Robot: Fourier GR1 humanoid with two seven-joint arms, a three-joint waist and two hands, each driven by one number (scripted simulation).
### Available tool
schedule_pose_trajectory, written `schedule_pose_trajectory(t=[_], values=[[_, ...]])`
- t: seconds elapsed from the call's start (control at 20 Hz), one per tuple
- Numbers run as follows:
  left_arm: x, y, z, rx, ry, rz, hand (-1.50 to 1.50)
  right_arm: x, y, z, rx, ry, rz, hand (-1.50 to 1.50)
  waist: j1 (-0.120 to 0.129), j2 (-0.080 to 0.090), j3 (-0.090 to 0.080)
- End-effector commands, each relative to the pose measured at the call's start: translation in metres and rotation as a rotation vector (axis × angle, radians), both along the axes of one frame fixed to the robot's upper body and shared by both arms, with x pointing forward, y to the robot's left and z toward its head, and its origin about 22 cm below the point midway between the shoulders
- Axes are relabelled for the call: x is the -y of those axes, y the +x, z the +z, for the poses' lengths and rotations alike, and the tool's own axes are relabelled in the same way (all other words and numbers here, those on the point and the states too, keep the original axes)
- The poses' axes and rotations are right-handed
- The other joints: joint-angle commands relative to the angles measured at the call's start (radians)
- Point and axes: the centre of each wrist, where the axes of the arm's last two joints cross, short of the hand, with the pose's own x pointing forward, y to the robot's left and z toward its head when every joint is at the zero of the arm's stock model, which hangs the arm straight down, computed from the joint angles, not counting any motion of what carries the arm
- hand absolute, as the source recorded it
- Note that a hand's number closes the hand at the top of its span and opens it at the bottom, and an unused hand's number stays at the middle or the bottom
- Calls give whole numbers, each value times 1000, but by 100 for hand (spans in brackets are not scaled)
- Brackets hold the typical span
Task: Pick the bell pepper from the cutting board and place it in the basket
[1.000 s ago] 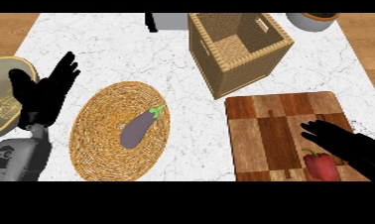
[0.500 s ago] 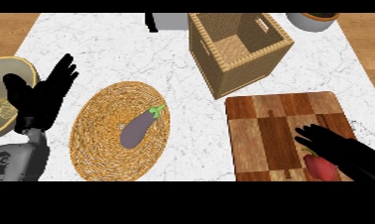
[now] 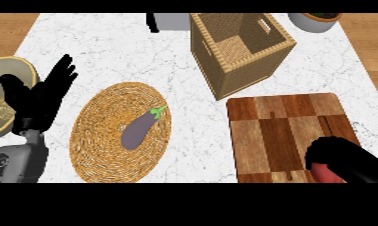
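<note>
From my remote station, reading left to right: my left robot hand [image 3: 46,92] rests at the left edge of the marble tabletop [image 3: 111,50], fingers straight and spread upward, holding nothing and touching nothing I can see, with a tan plate [image 3: 10,70] partly behind it. Just to its right a woven mat [image 3: 100,135] carries an eggplant [image 3: 142,129], which has no part in this job. Further right the basket [image 3: 240,52] stands upright near the far side of the tabletop, its mouth open, one corner close to the far edge of the cutting board [image 3: 284,135]. A grey plant pot [image 3: 316,20] sits at the far right corner. At the board's near right corner my right robot hand [image 3: 341,157] is bunched into a dark curl over the bell pepper [image 3: 322,172], of which only a red sliver shows beneath the fingers; I judge the hand to be closed round it, though most of the contact is hidden from me. The risks I see from here: because so little of the pepper is visible, I cannot confirm the hold is centred, and a round, smooth vegetable taken off-centre could roll out on the lift and go off the board's near edge. The carry to the basket also crosses its tall wall, so a low path could clip the rim and tip or shove it.
</note>
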Motion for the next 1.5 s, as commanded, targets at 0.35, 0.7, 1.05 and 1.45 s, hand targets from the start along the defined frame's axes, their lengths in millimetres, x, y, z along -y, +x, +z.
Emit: schedule_pose_trajectory(t=[0.35,0.7,1.05,1.45], values=[[6,9,3,6,15,-24,0,-97,26,-35,-20,136,-290,150,28,5,5],[8,9,-1,11,-5,-16,0,-108,40,-21,10,244,-631,150,32,21,7],[13,12,2,17,-2,-47,0,-122,66,18,149,391,-798,150,80,8,24],[25,15,0,5,-7,-97,0,-141,80,83,396,535,-919,150,118,-1,10]])
